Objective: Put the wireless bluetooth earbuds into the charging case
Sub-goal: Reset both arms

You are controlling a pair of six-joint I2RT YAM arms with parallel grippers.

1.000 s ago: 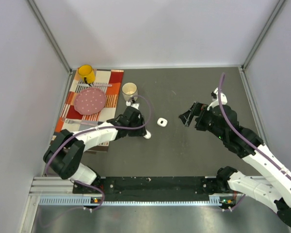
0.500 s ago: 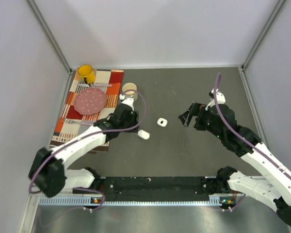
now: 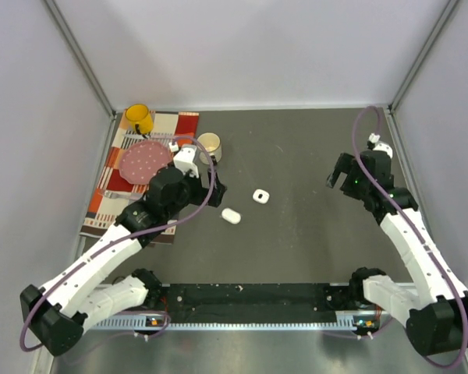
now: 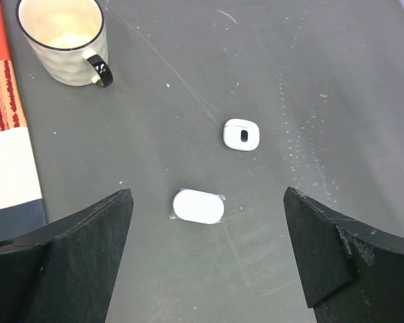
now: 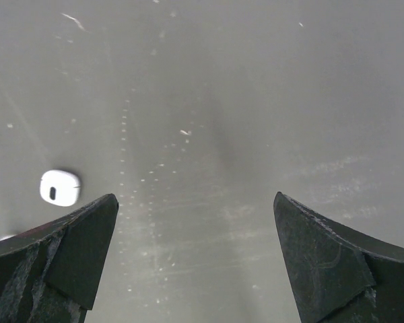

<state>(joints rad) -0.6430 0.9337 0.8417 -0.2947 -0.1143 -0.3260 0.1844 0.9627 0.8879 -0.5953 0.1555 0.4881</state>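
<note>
Left pincer [image 4: 206, 195] released — oval white case [image 4: 198, 206] below, between its fingers; right pincer [image 5: 195, 196] released — slotted case [image 5: 59, 187] past one finger.

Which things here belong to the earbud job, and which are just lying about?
Job: oval white case, square white case with a dark slot; no loose earbuds visible.
Lying about: cream mug, yellow mug, pink plate, striped cloth.

Oval case [image 4: 198, 206], square case [image 4: 242, 134] unobstructed; mug [image 4: 64, 37] well apart.
</note>
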